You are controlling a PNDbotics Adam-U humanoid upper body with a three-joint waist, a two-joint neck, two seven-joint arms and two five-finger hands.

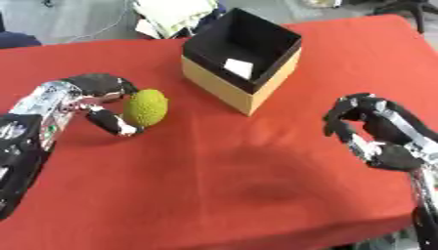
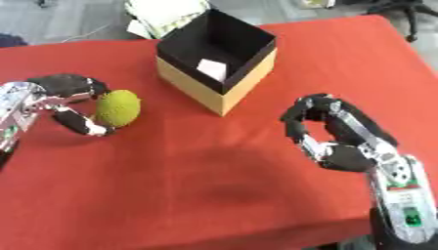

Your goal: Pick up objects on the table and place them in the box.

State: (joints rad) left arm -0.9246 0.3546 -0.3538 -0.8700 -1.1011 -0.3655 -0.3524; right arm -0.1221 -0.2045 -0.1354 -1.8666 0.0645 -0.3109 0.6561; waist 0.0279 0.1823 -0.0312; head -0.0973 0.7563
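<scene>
Red table [image 1: 256, 161], left hand [image 1: 98, 100] fingers curled round green fruit [image 1: 145, 108] near box [image 1: 242, 58]; right hand [image 2: 338, 136] curled, empty.

You are working in what looks like a lab or test room rather than a home. The table [image 1: 256, 185] is covered in a plain red cloth, staged with an open box [image 1: 244, 58] that is black inside and tan outside. Beyond the table's far edge lies grey floor, with a thin cable [image 1: 102, 27] trailing across it, a heap of pale papers or packaging [image 1: 175, 14] and dark chair legs [image 2: 402, 10].
</scene>
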